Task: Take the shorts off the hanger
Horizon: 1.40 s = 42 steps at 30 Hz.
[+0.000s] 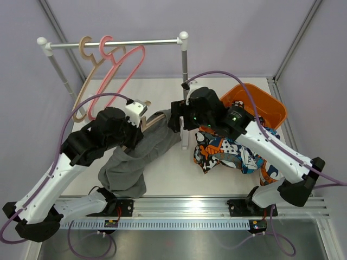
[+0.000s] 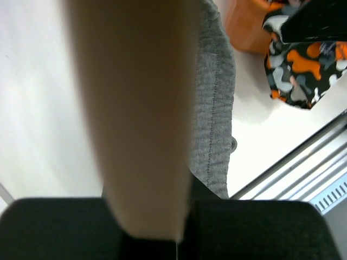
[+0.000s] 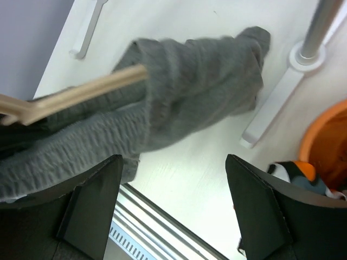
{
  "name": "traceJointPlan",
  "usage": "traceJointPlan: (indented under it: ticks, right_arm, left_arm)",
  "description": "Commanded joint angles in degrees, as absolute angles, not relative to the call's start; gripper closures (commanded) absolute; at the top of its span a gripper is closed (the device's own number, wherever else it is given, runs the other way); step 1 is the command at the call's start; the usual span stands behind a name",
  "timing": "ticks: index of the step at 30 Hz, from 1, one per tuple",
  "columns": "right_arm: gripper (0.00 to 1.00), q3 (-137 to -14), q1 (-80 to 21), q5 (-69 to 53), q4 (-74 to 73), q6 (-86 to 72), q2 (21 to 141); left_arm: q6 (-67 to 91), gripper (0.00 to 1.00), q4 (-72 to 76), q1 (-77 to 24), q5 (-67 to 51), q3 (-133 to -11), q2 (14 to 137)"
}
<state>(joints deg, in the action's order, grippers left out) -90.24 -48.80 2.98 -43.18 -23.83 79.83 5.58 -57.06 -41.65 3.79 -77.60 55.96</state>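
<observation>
Left wrist view showed the left gripper [image 2: 162, 230] fully closed on the flat bar of a wooden hanger [image 2: 141, 108], which passed up between its two black fingers. The right gripper [image 3: 173, 179] stood wide open with nothing between its fingers. It hung over the table [image 1: 173, 179] beside the dark grey shorts [image 3: 200, 92]; whether a fingertip touched the cloth could not be determined.

The dark grey shorts were the largest cloth item. In the top external view they hung crumpled from the hanger above the table, running from between the two grippers down toward the near edge by the left arm's base. In the right wrist view one arm of the wooden hanger entered the bunched upper part of the cloth, so the shorts were not yet off the hanger. The waistband showed gathered ribbing and the fabric was folded over itself.

The blue-orange-white patterned shorts [image 1: 238, 154] and the camouflage shorts [image 1: 205, 156] lay heaped together under the right arm, touching the orange bin [image 1: 265, 108]. They were well apart from the wooden hanger.
</observation>
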Motion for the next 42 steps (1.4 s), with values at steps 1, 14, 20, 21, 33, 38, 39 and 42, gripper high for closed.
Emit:
traceJointPlan:
  ticks: [1, 14, 20, 21, 33, 38, 39, 42]
  right_arm:
    - [0.15, -95.53, -52.64, 11.86, -43.50, -26.10, 83.13]
    - [0.18, -101.06, -54.05, 17.84, -45.53, -27.86, 93.77]
    - [0.39, -104.15, -54.05, 19.86, -47.02, -27.42, 97.03]
    - [0.52, -104.41, -54.05, 20.21, -47.20, -27.33, 97.29]
    - [1.00, -104.24, -45.62, 24.26, -50.36, -25.93, 93.08]
    - [1.00, -100.47, -40.87, 22.41, -49.40, -25.49, 89.92]
    - [1.00, -100.20, -40.78, 22.41, -48.87, -25.49, 89.56]
    - [1.00, -98.97, -40.78, 19.08, -47.91, -25.93, 88.68]
  left_arm:
    - [6.94, 1.00, -51.86, -42.01, 1.59, -75.41, 53.79]
    - [6.33, 1.00, -51.94, -42.54, -1.84, -75.67, 51.59]
    - [5.80, 1.00, -52.38, -42.54, -4.22, -76.11, 50.28]
    - [5.71, 1.00, -52.90, -42.54, -3.96, -76.55, 50.10]
    - [3.08, 1.00, -56.69, -42.54, -4.83, -80.42, 45.71]
    - [2.46, 1.00, -57.13, -42.54, -4.93, -81.74, 42.45]
    - [2.72, 1.00, -56.35, -42.63, -5.10, -81.74, 42.10]
    - [4.30, 1.00, -50.91, -42.54, -5.01, -80.34, 40.35]
